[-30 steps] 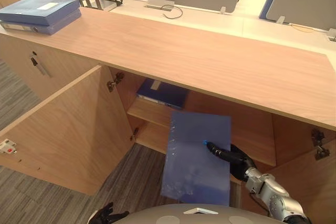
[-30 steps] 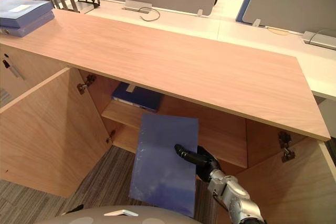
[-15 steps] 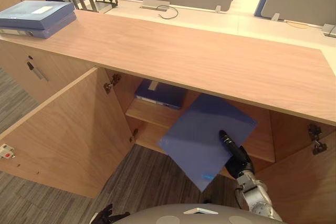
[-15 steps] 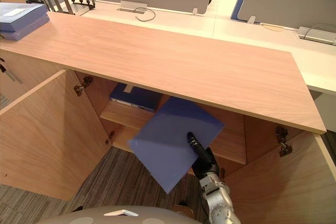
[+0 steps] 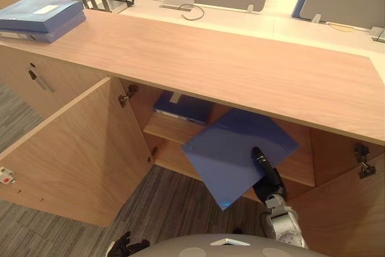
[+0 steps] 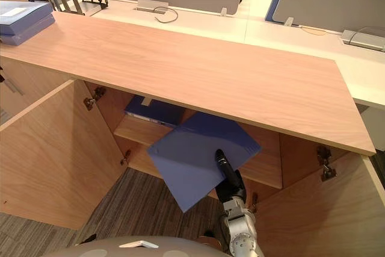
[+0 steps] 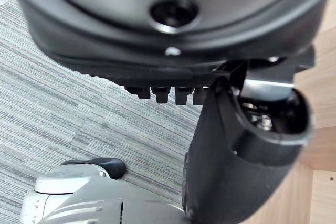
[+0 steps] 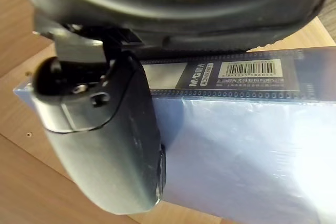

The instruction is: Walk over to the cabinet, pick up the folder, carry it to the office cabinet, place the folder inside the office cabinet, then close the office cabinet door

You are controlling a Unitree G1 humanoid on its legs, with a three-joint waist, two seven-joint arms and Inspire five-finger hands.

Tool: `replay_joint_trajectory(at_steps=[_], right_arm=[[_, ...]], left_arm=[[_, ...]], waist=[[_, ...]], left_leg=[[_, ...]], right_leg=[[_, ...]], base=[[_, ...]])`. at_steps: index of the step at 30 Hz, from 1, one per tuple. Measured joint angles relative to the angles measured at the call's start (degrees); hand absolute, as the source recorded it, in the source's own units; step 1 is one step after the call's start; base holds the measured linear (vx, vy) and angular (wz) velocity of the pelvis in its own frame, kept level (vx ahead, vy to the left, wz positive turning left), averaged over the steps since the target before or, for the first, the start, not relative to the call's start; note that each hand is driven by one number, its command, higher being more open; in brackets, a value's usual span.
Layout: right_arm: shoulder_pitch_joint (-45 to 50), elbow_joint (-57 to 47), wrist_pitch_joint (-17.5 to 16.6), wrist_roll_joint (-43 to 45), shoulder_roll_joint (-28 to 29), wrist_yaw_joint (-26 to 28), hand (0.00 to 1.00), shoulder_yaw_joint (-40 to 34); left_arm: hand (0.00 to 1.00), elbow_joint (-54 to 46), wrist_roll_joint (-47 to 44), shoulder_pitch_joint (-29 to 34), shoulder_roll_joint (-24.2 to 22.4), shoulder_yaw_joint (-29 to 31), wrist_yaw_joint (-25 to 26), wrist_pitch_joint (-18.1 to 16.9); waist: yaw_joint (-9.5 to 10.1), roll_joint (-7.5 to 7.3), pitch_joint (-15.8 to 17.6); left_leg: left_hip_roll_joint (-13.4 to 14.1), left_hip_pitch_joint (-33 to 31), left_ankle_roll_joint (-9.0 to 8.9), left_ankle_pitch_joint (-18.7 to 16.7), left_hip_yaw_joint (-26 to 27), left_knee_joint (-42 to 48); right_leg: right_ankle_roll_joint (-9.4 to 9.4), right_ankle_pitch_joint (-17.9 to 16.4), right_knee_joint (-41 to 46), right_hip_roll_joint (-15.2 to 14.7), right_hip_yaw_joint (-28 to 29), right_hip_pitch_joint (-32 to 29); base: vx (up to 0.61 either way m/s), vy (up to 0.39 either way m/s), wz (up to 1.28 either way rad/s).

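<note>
A flat blue folder hangs tilted in front of the open office cabinet, one corner under the wooden top and over the inner shelf. My right hand is shut on its near edge, thumb lying on the upper face. In the right wrist view the thumb presses on the folder beside its labelled spine. My left hand hangs low by the carpet, fingers relaxed and holding nothing.
The cabinet's left door stands wide open and the right door is open beside my right arm. Another blue folder lies at the back of the shelf. Two blue box files are stacked on the top's far left.
The folder has swung from hanging upright to lying flat and diagonal, then slid slightly further under the top. My right hand has turned and moved forward with it.
</note>
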Motion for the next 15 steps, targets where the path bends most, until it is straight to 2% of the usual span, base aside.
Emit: replay_joint_trajectory(at_steps=[4, 6, 7, 8, 9, 11, 12, 13, 14, 15], right_arm=[[-0.6, 0.0, -0.3, 0.0, 0.0, -0.4, 0.0, 1.3], [-2.0, 0.0, -0.4, 0.0, 0.0, -0.5, 0.0, 2.0], [-2.9, -0.1, -0.5, 0.0, 0.0, -0.5, 0.0, 2.3], [-3.3, -0.3, -0.7, 0.0, 0.0, -0.5, 0.0, 2.6], [-3.3, -1.4, -0.7, 0.0, 0.0, -0.8, 0.0, 2.7], [-3.4, -2.8, -0.9, 0.0, -1.1, -0.9, 0.0, 2.7], [-3.4, -3.0, -0.9, 0.0, -1.4, -1.0, 0.0, 2.7], [-3.3, -3.3, -0.8, -0.1, -1.7, -1.5, 0.0, 2.7], [-3.3, -4.1, -0.9, 0.0, -1.6, -2.0, 0.0, 2.7], [-3.3, -4.7, -1.4, 0.0, -1.4, -2.1, 0.0, 2.8]], left_arm=[[1.0, -1.4, 0.0, -0.8, 0.1, -1.3, 0.3, 0.0], [1.0, -2.8, 0.1, -1.9, -0.2, -2.5, 0.3, 0.0], [1.0, -4.2, 0.1, -1.9, -0.5, -2.9, 0.4, 0.0], [1.0, -4.9, 0.1, -1.9, -0.6, -3.1, 0.4, -0.1], [1.0, -6.5, 0.1, -2.0, -0.9, -3.9, 0.3, -0.1], [1.0, -9.7, 0.0, -2.1, -1.8, -4.5, 0.6, -0.3], [1.0, -10.5, 0.0, -1.8, -2.1, -4.7, 0.7, -0.5], [1.0, -11.6, 0.2, -1.4, -2.0, -4.9, 0.7, -1.0], [1.0, -13.2, 0.8, -1.3, -1.8, -5.0, 0.9, -1.2], [1.0, -14.4, 2.1, -1.2, -1.6, -5.0, 1.1, -1.2]], waist=[[0.06, 0.09, 0.1], [0.24, 0.91, 0.6], [0.45, 1.88, 1.2], [0.63, 2.32, 1.5], [1.23, 2.91, 2.3], [1.97, 4.37, 4.1], [2.07, 4.54, 4.3], [2.36, 4.38, 4.5], [2.73, 3.42, 5.2], [2.96, 3.75, 5.2]], left_leg=[[0.6, -1.5, -0.65, -0.7, -1.9, 2.1], [1.8, -4.5, -1.27, -3.3, -2.8, 7.5], [3.4, -6.2, -1.99, -5.2, -3.0, 11.4], [3.7, -6.9, -2.51, -5.7, -3.0, 13.4], [4.1, -9.0, -3.03, -6.0, -2.5, 19.2], [5.2, -13.7, -4.3, -4.4, -1.2, 31.7], [5.7, -14.6, -4.51, -3.0, -0.5, 34.2], [5.7, -16.2, -4.32, 0.5, 0.9, 37.5], [5.6, -17.7, -4.33, 3.6, 1.8, 40.6], [5.8, -18.5, -3.52, 1.8, 2.1, 41.2]], right_leg=[[-0.39, -0.3, -0.9, 0.4, -2.4, 1.3], [-1.31, -1.0, -0.8, 1.4, -3.5, 1.4], [-1.75, -1.9, -0.7, 2.6, -3.4, 1.6], [-2.07, -2.1, -0.8, 3.1, -3.4, 1.9], [-2.17, -2.5, -1.0, 3.5, -3.4, 2.7], [-2.57, -2.8, -1.4, 4.0, -3.8, 5.0], [-2.72, -2.8, -1.8, 3.9, -3.8, 5.7], [-3.05, -3.0, -2.2, 2.9, -3.7, 6.7], [-3.44, -3.1, -2.8, 2.0, -3.2, 7.7], [-3.7, -3.1, -2.8, 1.7, -3.0, 7.8]], base=[[0.02, -0.037, 0.28], [0.0, -0.083, 0.25], [-0.01, -0.073, 0.07], [-0.01, -0.074, 0.1], [-0.02, -0.047, 0.08], [-0.07, -0.068, 0.07], [-0.09, -0.06, 0.05], [-0.07, -0.07, -0.02], [-0.08, -0.088, -0.08], [-0.1, -0.116, -0.08]])
